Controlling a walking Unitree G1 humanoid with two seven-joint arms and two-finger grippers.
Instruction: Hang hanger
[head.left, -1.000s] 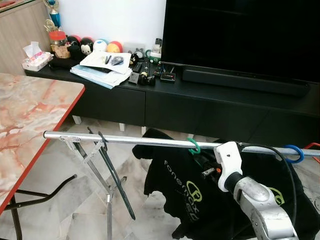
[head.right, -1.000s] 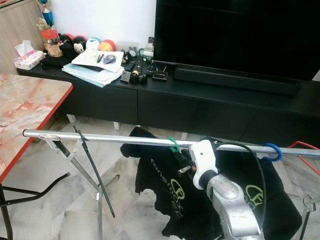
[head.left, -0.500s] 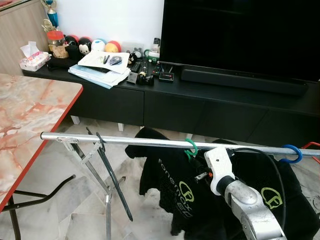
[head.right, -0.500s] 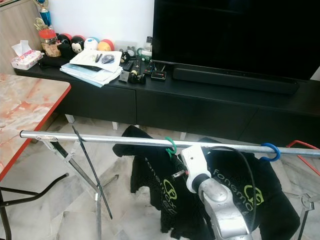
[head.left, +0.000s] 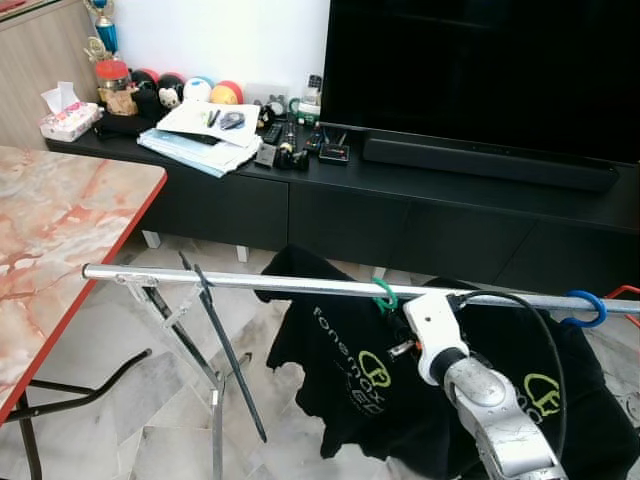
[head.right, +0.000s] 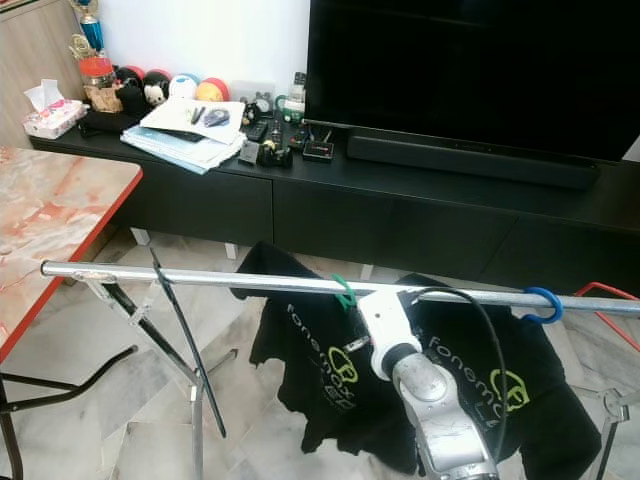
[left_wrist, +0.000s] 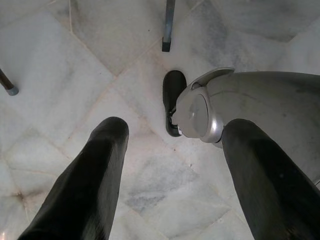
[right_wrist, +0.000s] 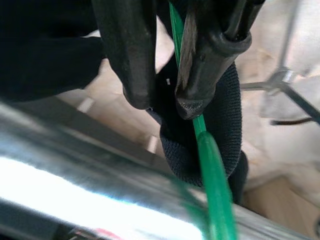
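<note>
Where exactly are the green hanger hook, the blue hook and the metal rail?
green hanger hook (head.left: 383, 296), left eye view, curve over rail
blue hook (head.left: 585, 308), left eye view, loop
metal rail (head.left: 250, 283), left eye view, bare stretch

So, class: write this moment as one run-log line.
stage: hanging | green hanger hooked over rail | right gripper shut on green hanger, at black shirt collar | left gripper open, idle above floor

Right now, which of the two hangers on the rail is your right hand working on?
The green hanger, the one nearer the middle of the rail. The right hand grips it just below its hook. The blue hanger hangs untouched, further to the right.
</note>
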